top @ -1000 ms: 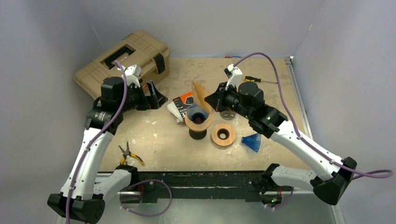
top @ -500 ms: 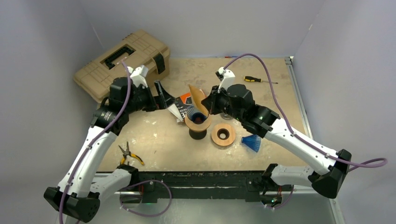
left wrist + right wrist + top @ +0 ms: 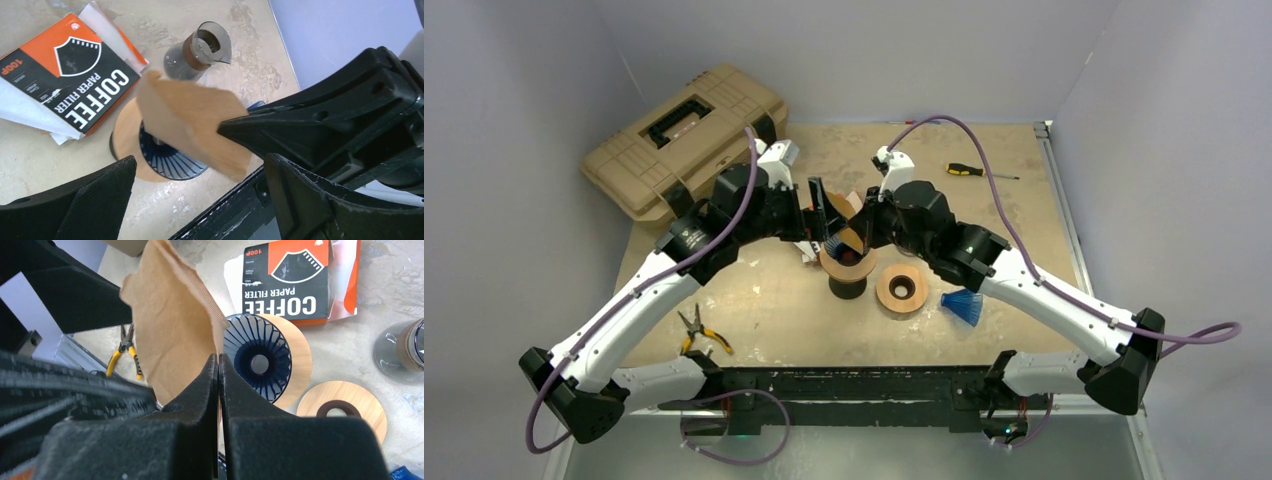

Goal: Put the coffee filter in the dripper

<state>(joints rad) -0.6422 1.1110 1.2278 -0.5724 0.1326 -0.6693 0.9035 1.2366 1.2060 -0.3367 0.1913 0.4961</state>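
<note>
— Well, where is the filter (image 3: 170, 325)?
— Pinched in the right gripper's (image 3: 218, 357) closed jaws, upper left of its wrist frame, beside the dripper (image 3: 240, 347) at centre.
— And the left gripper (image 3: 200, 164)?
— Jaws wide apart, near the filter, holding nothing.

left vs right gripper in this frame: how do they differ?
The right gripper is shut, pinching the brown coffee filter by an edge. The left gripper is open with its jaws wide apart, and it holds nothing. The right gripper comes in from the right side of the dripper, the left gripper from its left. Shared: both hover close to the dripper, facing each other.
</note>
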